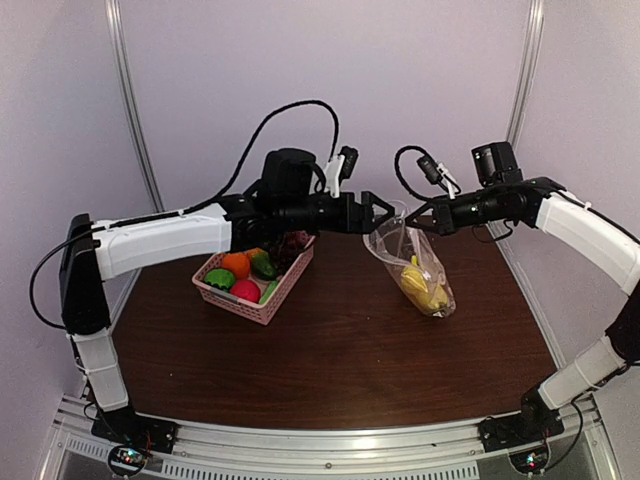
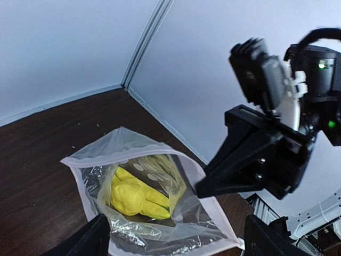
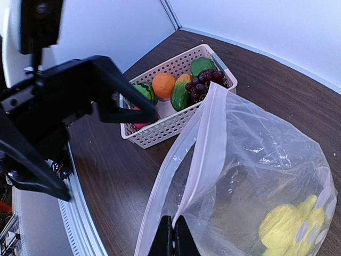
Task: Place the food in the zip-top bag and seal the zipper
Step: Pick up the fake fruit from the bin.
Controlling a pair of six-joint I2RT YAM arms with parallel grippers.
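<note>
Bananas lie low in the bag, which hangs from the right gripper. Its jaws are pinched tight on the pale zipper strip at the mouth, and the bag's lower end appears to rest on the table. The left gripper hovers just beside the mouth, jaws spread wide with nothing between them. The rest of the food, an orange, grapes and green and red pieces, sits in the basket, well apart from the bag.

The step in hand looks like the trip to the basket for the next piece. To do it well, the left arm should lift clear of the mouth before swinging away, so no finger catches the free lip and drags the bag out of the right grip. The right arm should hold its height, so the mouth faces the left arm on its return. A top piece such as the grapes or the orange is the easy pick. The glossy round pieces will likely slip, so the jaws should close across the middle. Only one lip is held, so the other may sag shut; the drop should go deep.
</note>
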